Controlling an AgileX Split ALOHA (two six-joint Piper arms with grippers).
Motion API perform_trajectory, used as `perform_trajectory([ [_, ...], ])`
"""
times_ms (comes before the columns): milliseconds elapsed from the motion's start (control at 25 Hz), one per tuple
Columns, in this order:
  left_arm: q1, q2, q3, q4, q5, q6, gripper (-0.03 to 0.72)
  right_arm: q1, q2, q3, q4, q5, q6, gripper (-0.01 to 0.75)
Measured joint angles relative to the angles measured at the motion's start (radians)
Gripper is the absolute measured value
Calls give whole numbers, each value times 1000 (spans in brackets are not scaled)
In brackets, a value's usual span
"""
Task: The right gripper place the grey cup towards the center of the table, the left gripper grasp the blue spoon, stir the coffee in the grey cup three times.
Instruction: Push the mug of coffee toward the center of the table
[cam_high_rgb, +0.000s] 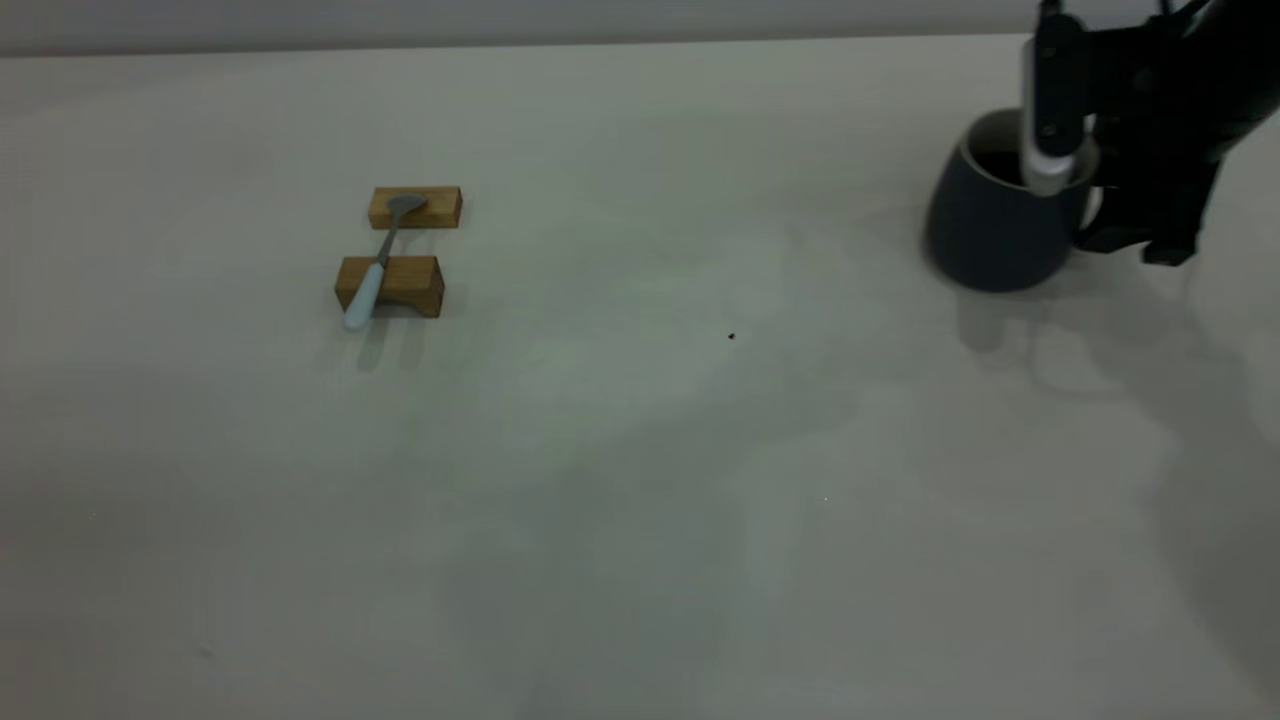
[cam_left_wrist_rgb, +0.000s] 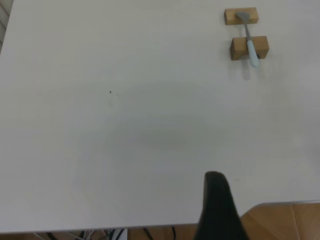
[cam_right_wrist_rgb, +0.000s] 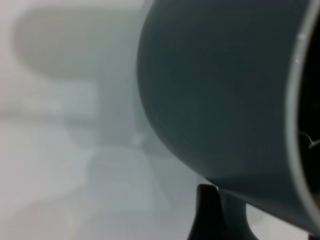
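Note:
The grey cup stands at the table's far right with dark coffee inside. My right gripper straddles its wall by the handle: the silver finger reaches inside the rim and the dark one presses on the outside, so it is shut on the cup. The right wrist view is filled by the cup's outer wall. The blue spoon lies across two wooden blocks at the left. My left gripper hangs far from it, over the table's edge.
The two wooden blocks sit one behind the other under the spoon. A tiny dark speck marks the table's middle. Wooden floor shows past the table edge beside the left gripper.

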Motion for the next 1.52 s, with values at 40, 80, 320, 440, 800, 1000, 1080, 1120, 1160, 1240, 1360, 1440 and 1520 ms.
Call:
perform_trajectory([
  [40, 0, 0, 0, 0, 0, 0, 575, 17, 4, -1, 1, -5, 0, 592],
  [80, 0, 0, 0, 0, 0, 0, 575, 34, 7, -1, 3, -11, 0, 592],
  [320, 0, 0, 0, 0, 0, 1, 575, 137, 30, -1, 29, -45, 9, 592],
  [440, 0, 0, 0, 0, 0, 1, 575, 179, 41, -1, 34, -73, 25, 592],
  [800, 0, 0, 0, 0, 0, 1, 575, 305, 86, -77, 35, -105, 97, 592],
  [1000, 0, 0, 0, 0, 0, 1, 575, 351, 100, -124, 35, -101, 129, 592],
  [1080, 0, 0, 0, 0, 0, 1, 575, 368, 108, -144, 35, -99, 132, 592],
  [1120, 0, 0, 0, 0, 0, 1, 575, 376, 114, -153, 35, -99, 132, 592],
  [1160, 0, 0, 0, 0, 0, 1, 575, 383, 115, -160, 35, -99, 134, 592],
  [1240, 0, 0, 0, 0, 0, 1, 575, 395, 117, -167, 44, -99, 136, 592],
  [1360, 0, 0, 0, 0, 0, 1, 575, 408, 118, -169, 57, -99, 154, 592],
  [1440, 0, 0, 0, 0, 0, 1, 575, 409, 118, -169, 70, -92, 182, 592],
  [1520, 0, 0, 0, 0, 0, 1, 575, 396, 108, -169, 101, -65, 215, 592],
])
